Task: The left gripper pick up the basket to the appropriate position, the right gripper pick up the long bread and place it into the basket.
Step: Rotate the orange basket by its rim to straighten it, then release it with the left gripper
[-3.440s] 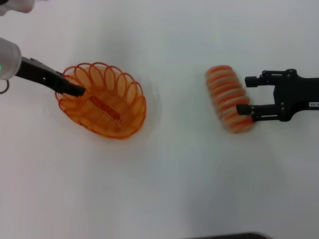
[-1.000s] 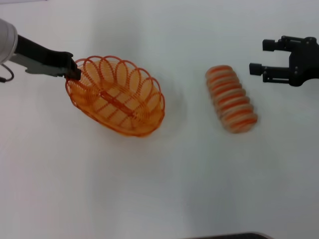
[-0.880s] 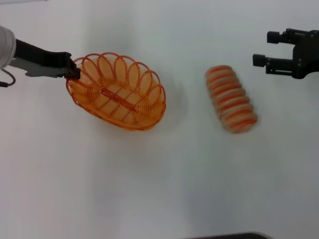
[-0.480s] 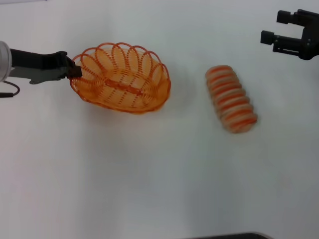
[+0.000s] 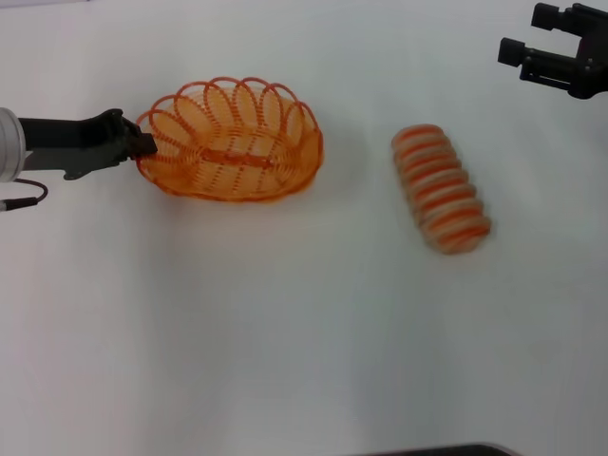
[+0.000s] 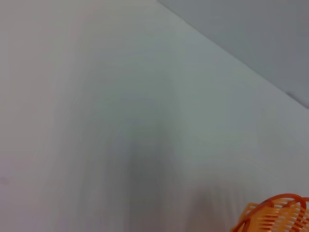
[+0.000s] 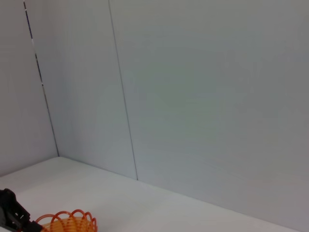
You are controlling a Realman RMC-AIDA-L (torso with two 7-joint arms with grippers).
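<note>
Two grippers show over the white table [image 5: 285, 361], and only one has hold of anything. The left gripper [image 5: 144, 144] reaches in from the table's left edge, its fingers pinched together on the looped rim at the left end of the basket [image 5: 231, 139]. That basket sits toward the far left part of the tabletop, its long axis running roughly left to right, with its open side facing up and tipped a little toward the near edge. Whether its underside touches the surface cannot be told from the head view. In the left wrist view only a small piece of the basket [image 6: 275, 215] shows, against bare table. The right wrist view catches the rim of the basket [image 7: 67, 221] far off, with the left gripper [image 7: 14, 215] at its end.

The long bread [image 5: 441, 188] lies flat on the right half of the table, well apart from the basket, angled so one end points toward the far edge and the other toward the near right corner. Nothing touches it.

The right gripper [image 5: 537, 38] hangs by the far right corner, beyond the bread and clear of it, its two fingers spread apart and holding nothing.
</note>
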